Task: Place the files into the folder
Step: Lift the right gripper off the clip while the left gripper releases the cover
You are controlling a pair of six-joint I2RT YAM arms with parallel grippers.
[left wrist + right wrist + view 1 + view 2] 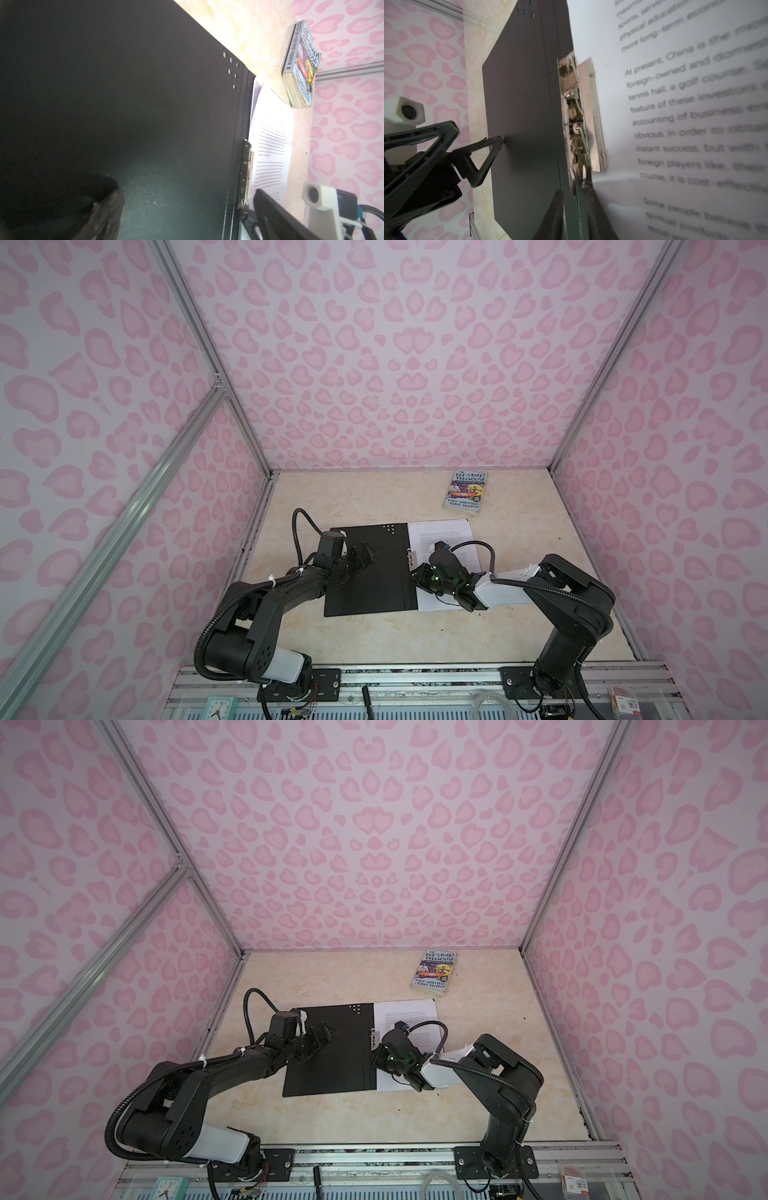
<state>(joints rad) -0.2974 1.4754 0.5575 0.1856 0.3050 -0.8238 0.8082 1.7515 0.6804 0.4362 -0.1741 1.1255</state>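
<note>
The folder (365,580) (332,1065) lies open and flat on the table, black inside up, with small dots near its far corner. The files (440,535) (409,1013), white printed sheets, lie on its right half, their inner edge by the metal spine clip (412,560) (577,116). My left gripper (362,555) (187,207) is open wide, and one fingertip (499,142) touches the left cover. My right gripper (415,572) (575,207) sits at the near end of the clip. Its jaws stand slightly apart astride the spine, with nothing between them.
A paperback book (465,493) (301,66) lies beyond the folder toward the back right. Pink patterned walls close in the marbled table (374,635) on three sides. A metal rail with the arm bases (415,680) runs along the front.
</note>
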